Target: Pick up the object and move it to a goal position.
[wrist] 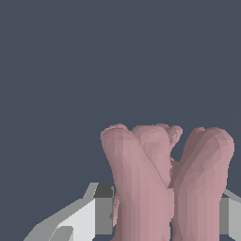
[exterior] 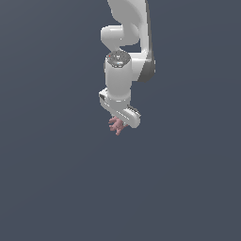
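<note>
As far as shows, object (wrist: 164,188) sits clamped between gripper (wrist: 164,214) fingers (wrist: 101,212).

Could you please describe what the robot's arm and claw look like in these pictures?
The arm is glossy white with rounded segments, dark grey trim along one side and a dark cap on one joint. The claw is white and blocky; its fingers are white with grey inner faces. No cables show.

Flat slate-blue backdrop (exterior: 47,188), featureless in both views — even, soft light, faint tonal gradient
</note>
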